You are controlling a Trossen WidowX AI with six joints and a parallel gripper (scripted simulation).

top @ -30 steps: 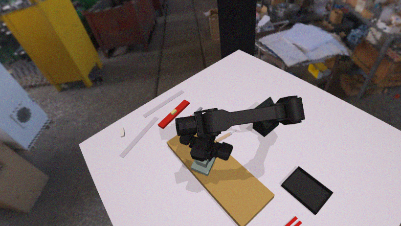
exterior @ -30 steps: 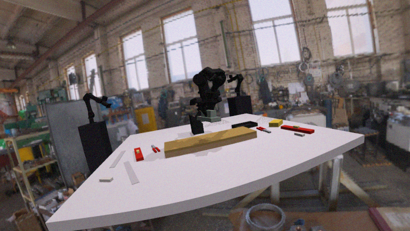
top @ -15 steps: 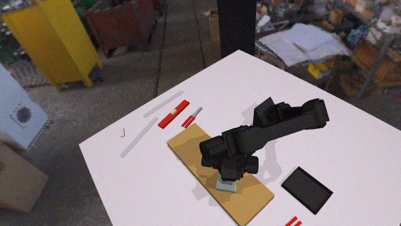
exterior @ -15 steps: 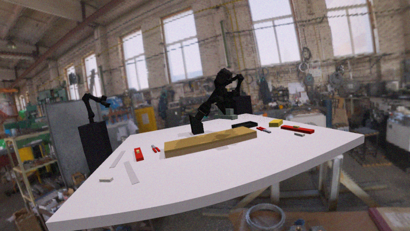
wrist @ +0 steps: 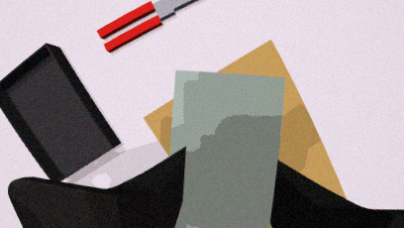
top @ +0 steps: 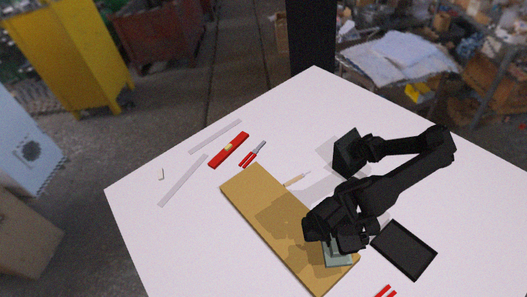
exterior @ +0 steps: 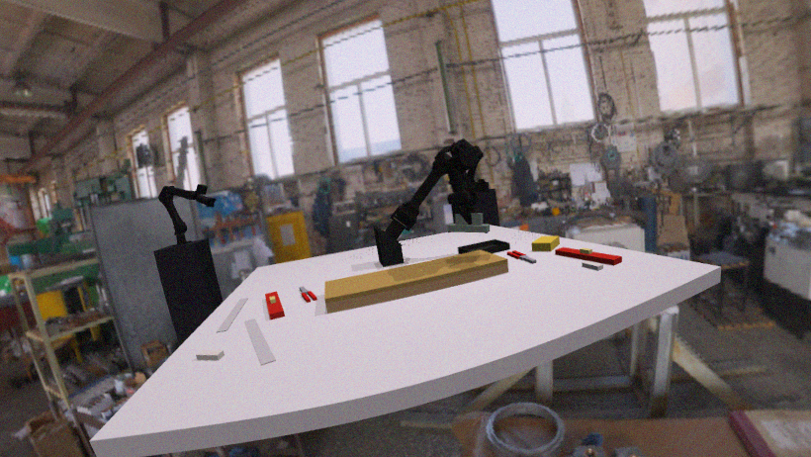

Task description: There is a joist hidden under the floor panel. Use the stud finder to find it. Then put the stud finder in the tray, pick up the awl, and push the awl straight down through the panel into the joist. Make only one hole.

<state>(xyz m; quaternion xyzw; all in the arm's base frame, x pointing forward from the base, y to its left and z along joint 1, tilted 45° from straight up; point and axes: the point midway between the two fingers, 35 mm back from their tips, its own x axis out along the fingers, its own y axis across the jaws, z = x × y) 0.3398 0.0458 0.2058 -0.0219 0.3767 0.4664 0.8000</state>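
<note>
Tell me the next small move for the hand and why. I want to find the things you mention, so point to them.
Probably carry the stud finder [top: 338, 260] [exterior: 468, 228] [wrist: 230, 124] sideways toward the tray [top: 433, 253] [exterior: 483, 247] [wrist: 88, 99], then lower it: the hand is shut on it, it hangs above the board's [top: 254, 184] [exterior: 416, 278] [wrist: 252, 61] tray end, and the tray has nothing in it.

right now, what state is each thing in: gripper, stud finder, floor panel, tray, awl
gripper: closed on the stud finder
stud finder: held, raised off the table
floor panel: lying flat, partly shaded
tray: empty
awl: lying on the table, not in the gripper
</note>
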